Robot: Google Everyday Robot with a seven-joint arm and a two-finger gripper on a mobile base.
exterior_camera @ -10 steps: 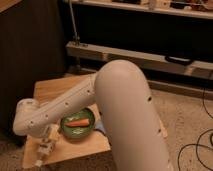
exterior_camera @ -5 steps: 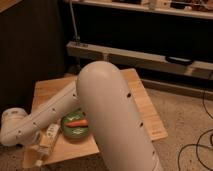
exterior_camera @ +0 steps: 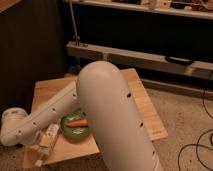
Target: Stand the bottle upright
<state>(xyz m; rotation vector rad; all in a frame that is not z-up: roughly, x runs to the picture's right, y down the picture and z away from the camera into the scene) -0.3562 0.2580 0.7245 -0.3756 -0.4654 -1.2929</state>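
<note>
The bottle (exterior_camera: 49, 139) is whitish with a light yellowish label. It lies tilted near the front left corner of the wooden table (exterior_camera: 142, 102), its small white cap (exterior_camera: 38, 162) pointing toward the front edge. My white arm (exterior_camera: 107, 115) crosses the middle of the view, and its wrist (exterior_camera: 16, 129) sits at the lower left. My gripper (exterior_camera: 36, 148) hangs under the wrist, right at the bottle's left side and mostly hidden by the arm. A green plate (exterior_camera: 75, 131) with an orange piece (exterior_camera: 77, 122) on it lies just right of the bottle.
The table's front edge is close to the bottle's cap. A metal shelf rail (exterior_camera: 150, 56) runs behind the table. A dark wall panel (exterior_camera: 30, 45) stands at the left. Cables (exterior_camera: 200, 145) lie on the speckled floor at the right.
My arm has swung left and toward the camera, now uncovering more of the table. The wrist has moved only a little at the table's front left corner, next to the bottle. The bottle still lies tilted.
</note>
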